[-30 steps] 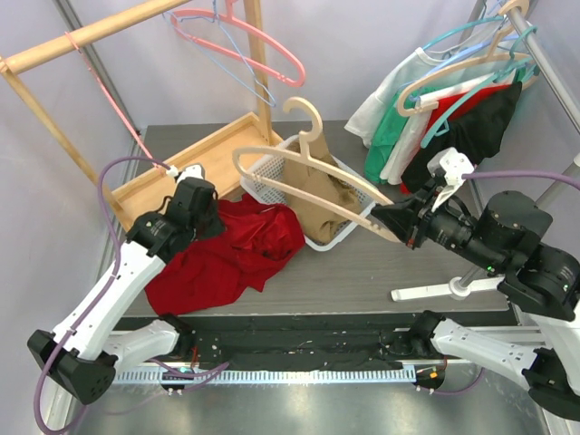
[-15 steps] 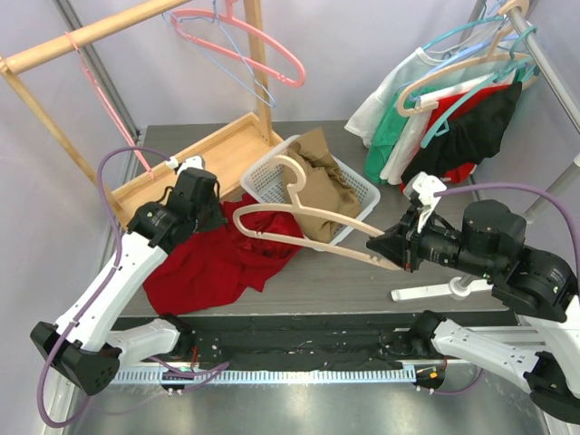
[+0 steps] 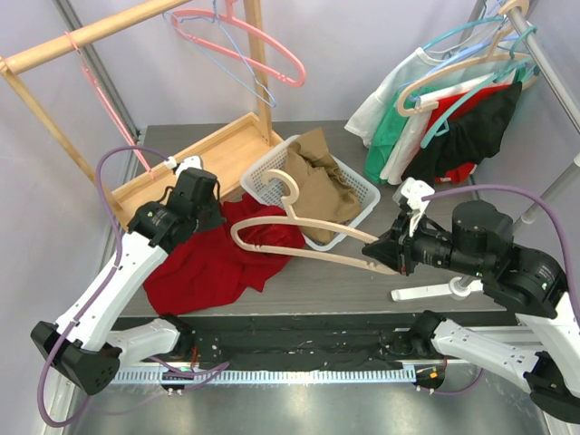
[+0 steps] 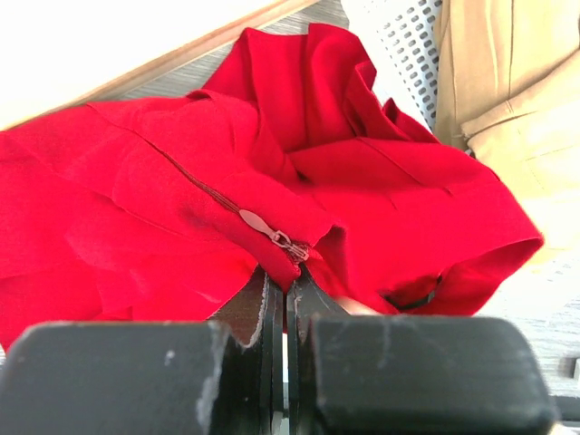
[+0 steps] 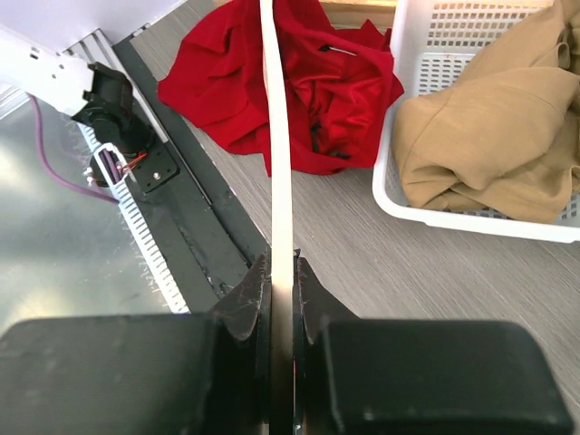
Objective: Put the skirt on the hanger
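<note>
Left wrist view showed the left claw [image 4: 283, 283] pinched fully closed on a fold of the red skirt [image 4: 163, 190], just below its zipper pull [image 4: 272, 234]. The cloth bunched away from the tips toward the top of the frame. Right wrist view showed the right claw [image 5: 281, 272] clamped narrowly on one arm of the wooden hanger [image 5: 275, 109], which ran straight up the frame toward the skirt.

From above, the hanger hung off the surface [image 3: 362, 281]. Its free shoulder end sat over the right edge of the skirt near the frame's middle, and its hook stood in front of the white basket [image 3: 362, 186] holding a tan garment [image 3: 317, 195]. Most of the skirt lay crumpled on the surface, left of centre.

Both grasps looked done, and hanger and skirt had been brought together. The hanging itself seemed not yet begun: no part of the skirt was draped over or threaded onto the hanger. Whether the hanger's end touched the cloth could not be told. Spreading the waist and working the hanger into it appeared to be what remained.
</note>
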You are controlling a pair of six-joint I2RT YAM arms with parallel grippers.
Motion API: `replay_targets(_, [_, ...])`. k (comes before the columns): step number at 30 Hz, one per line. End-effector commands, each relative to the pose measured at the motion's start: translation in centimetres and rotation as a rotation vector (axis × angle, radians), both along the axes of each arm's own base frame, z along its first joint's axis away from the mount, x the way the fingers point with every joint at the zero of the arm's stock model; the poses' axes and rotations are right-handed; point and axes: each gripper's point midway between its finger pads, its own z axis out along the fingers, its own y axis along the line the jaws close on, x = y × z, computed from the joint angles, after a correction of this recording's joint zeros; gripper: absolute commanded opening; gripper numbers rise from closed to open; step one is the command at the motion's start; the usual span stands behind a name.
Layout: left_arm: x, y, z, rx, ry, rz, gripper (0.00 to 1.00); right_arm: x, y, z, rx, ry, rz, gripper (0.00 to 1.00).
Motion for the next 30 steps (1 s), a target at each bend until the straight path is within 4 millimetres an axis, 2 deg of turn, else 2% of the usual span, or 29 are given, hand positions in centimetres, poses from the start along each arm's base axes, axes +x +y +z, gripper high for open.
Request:
replay_targets(1, [0.7,0.4,2.2,-0.009,-0.072,0.028,0.0,-0.8,0.5,1.8,0.06,-0.038,0.053,0.01])
replay_targets(2, [0.7,0.4,2.4,-0.013,-0.075,0.024,0.0,-0.8,0.8,1.1,0.057,-0.024,0.059,0.01])
replay_targets(4, [0.5,0.3,2.5,-0.02,-0.076,0.014,0.0,-0.6,1.6,1.5,0.096,-0.036,0.078,0.01])
replay_targets(6, [0.1,0.0,2.9,-0.04,-0.084,-0.011,0.0,0.0,2.3,0.4,0.101,-0.018,0.074,0.01])
replay_targets(7, [0.0,-0.2,2.8,-0.047,-0.084,-0.026,0.0,0.5,3.0,0.6,0.12,-0.037,0.077,0.01])
replay_targets(8, [-0.1,-0.6,3.1,-0.064,-0.093,-0.044,0.0,1.1,3.4,-0.5,0.112,-0.024,0.063,0.01])
replay_targets(12, [-1.4,-2.7,3.7,-0.136,-0.09,-0.193,0.0,3.7,5.3,-1.4,0.156,-0.058,0.022,0.01])
replay_targets(13, [-1.6,-2.9,3.7,-0.137,-0.088,-0.213,0.0,4.6,6.1,-1.6,0.173,-0.072,0.013,0.01])
replay_targets(17, [-3.0,-3.4,3.2,-0.15,-0.047,-0.273,0.0,6.9,6.9,-1.8,0.212,-0.118,-0.052,0.01])
replay_targets(19, [-3.4,-3.3,3.1,-0.152,-0.04,-0.281,0.0,7.9,6.9,-1.9,0.221,-0.144,-0.092,0.01])
replay_targets(21, [-3.7,-2.5,2.8,-0.128,-0.024,-0.251,0.0,8.1,6.5,-2.0,0.195,-0.157,-0.101,0.01])
replay_targets(22, [-3.5,-1.2,2.8,-0.084,-0.035,-0.195,0.0,7.9,6.3,-1.2,0.192,-0.17,-0.098,0.01])
replay_targets(25, [-3.5,1.1,2.8,-0.018,-0.041,-0.092,0.0,7.1,5.1,-0.7,0.132,-0.175,-0.091,0.01])
replay_targets(30, [-3.2,2.5,3.1,0.018,-0.058,-0.017,0.0,5.8,2.9,0.0,0.091,-0.198,-0.104,0.01])
